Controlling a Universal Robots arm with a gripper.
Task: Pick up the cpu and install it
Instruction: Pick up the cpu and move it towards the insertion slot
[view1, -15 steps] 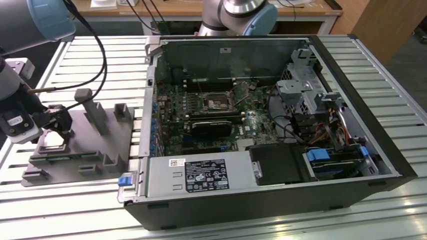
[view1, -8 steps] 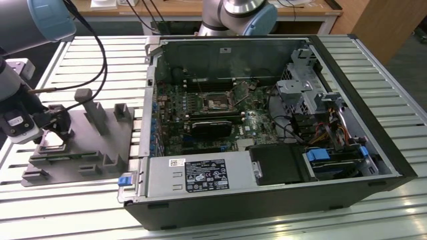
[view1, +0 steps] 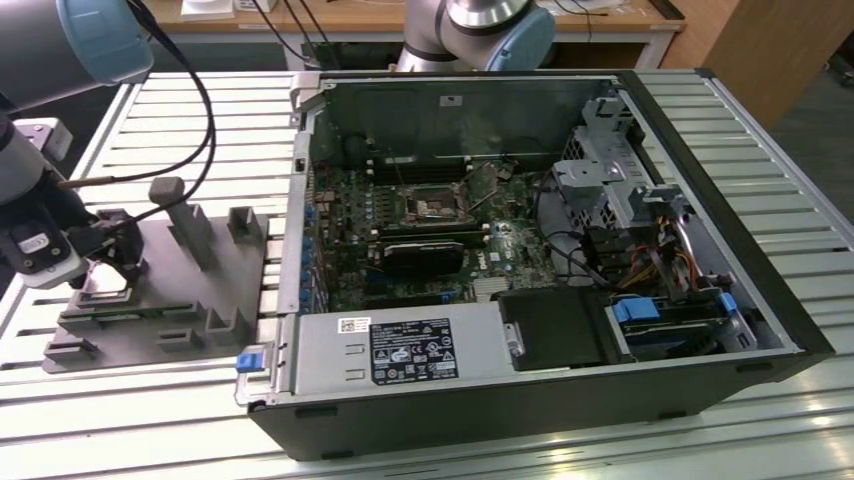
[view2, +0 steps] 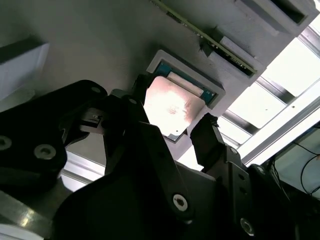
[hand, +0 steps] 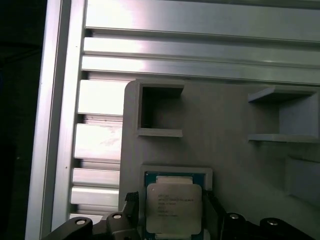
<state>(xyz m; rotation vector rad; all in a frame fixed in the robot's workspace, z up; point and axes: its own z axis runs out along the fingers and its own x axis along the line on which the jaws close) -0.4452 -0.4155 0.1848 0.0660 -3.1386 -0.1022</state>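
Flat square cpu (hand: 173, 207) with shiny metal top, seated in matte grey tray (hand: 225, 120), black end effector (view2: 175, 132) fingers wide astride it

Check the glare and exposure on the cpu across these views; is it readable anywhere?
In the second wrist view the cpu top is washed out by a bright reflection, and the table slats behind blow out to white. In the first wrist view the cpu is evenly lit, with print visible, in its tray pocket. In the exterior view its top is a washed-out white patch below the gripper.
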